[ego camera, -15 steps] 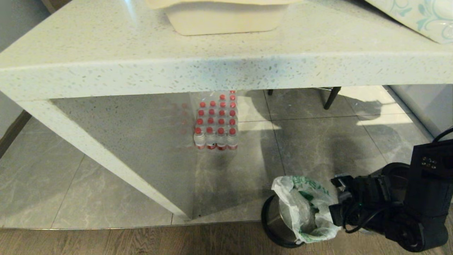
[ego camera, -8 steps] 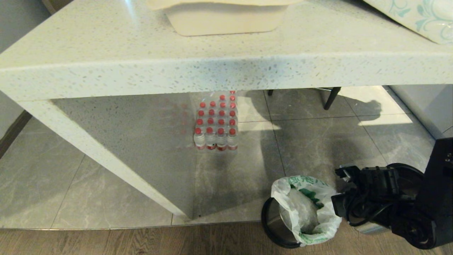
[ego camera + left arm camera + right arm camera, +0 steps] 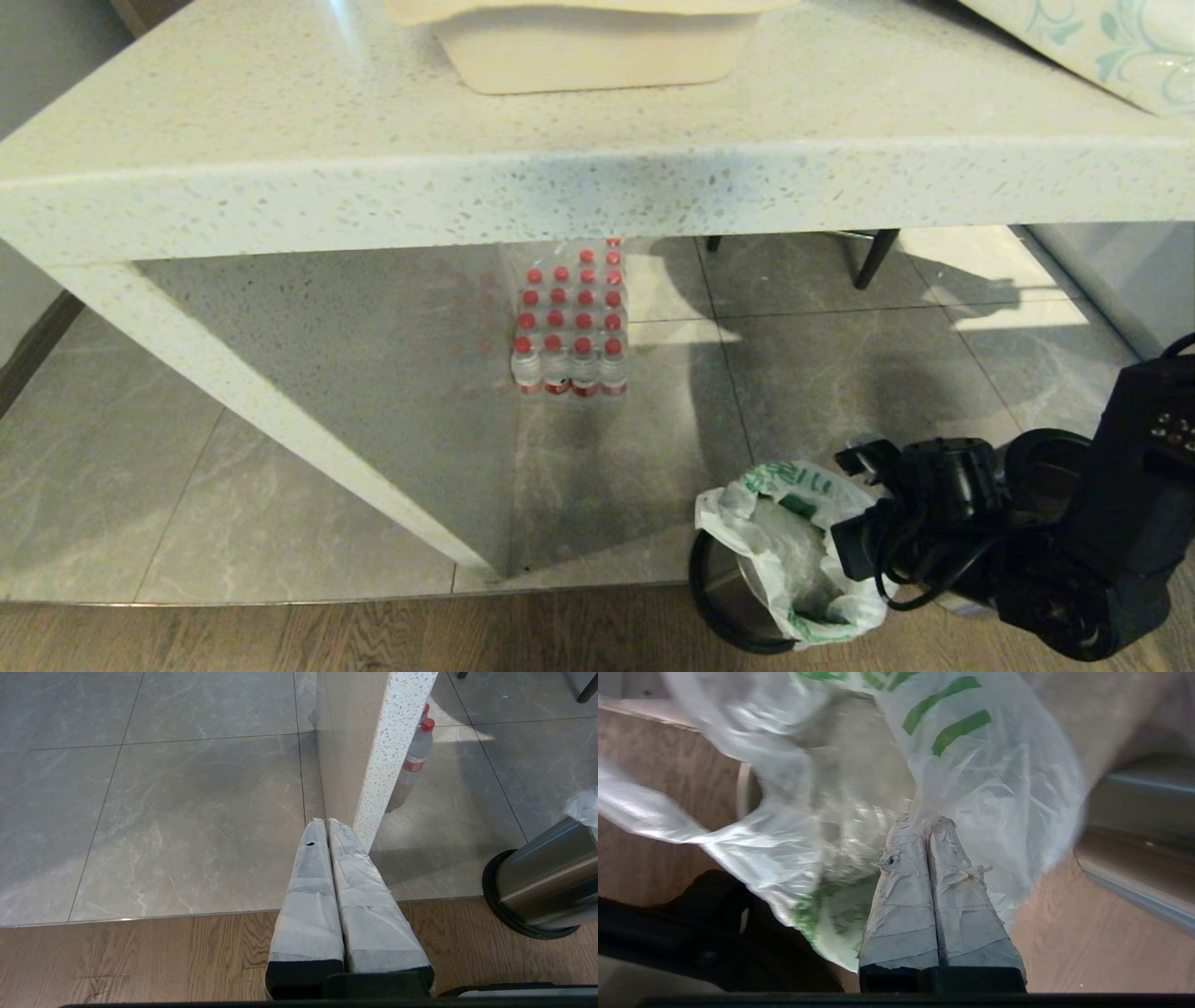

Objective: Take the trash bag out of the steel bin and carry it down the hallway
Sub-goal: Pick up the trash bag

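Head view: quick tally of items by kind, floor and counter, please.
Trash bag: 1
Steel bin: 1
Bottle pack: 1
Cream tub on the counter: 1
Patterned item at counter's corner: 1
Total: 5

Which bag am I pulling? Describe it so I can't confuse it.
Find the stone table; to the right of its left leg stands a steel bin. The bag bulges from it, pinched in the right tool: thin white plastic with green print, unlike the red-capped bottle pack.
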Robot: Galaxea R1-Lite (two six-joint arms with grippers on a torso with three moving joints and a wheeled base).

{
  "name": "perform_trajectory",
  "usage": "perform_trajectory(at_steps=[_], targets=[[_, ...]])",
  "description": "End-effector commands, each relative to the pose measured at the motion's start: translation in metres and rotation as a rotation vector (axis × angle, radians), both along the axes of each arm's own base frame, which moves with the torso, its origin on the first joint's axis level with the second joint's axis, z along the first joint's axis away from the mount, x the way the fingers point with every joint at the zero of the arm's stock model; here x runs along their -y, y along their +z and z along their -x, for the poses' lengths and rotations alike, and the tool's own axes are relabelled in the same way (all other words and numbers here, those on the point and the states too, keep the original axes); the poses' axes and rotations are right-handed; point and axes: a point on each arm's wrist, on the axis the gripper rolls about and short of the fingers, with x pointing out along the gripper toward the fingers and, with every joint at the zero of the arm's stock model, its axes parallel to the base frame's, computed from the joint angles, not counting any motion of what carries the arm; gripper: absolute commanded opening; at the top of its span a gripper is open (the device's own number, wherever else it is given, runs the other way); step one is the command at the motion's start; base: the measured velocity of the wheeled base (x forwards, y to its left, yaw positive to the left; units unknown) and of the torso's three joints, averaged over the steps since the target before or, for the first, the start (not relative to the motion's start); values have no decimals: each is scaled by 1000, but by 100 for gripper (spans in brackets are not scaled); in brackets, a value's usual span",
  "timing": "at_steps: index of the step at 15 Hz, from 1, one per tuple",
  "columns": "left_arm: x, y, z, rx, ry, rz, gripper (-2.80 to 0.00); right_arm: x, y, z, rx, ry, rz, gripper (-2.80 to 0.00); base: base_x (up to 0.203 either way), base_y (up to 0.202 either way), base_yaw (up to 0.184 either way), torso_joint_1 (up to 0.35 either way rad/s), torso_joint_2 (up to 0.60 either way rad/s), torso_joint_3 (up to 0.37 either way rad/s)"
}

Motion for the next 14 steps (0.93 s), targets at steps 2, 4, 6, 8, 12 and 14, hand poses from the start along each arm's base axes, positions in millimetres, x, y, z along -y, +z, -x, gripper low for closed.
perform_trajectory(at_steps=[2,4,6,8,12,14], targets=[[0,0,0,1,0,1,-280,-16,4,0,5,16,-50,-280,0,0,0,0,0,0],[0,0,0,1,0,1,-280,-22,4,0,-9,21,-65,-280,0,0,0,0,0,0],[0,0,0,1,0,1,-280,-28,5,-1,-10,25,-82,-280,0,0,0,0,0,0],[0,0,0,1,0,1,-280,-39,3,3,-25,40,-98,-280,0,0,0,0,0,0],[0,0,0,1,0,1,-280,-52,-2,11,-61,91,-82,-280,0,0,0,0,0,0],[0,0,0,1,0,1,-280,-53,-9,12,-82,91,-64,-280,0,0,0,0,0,0]])
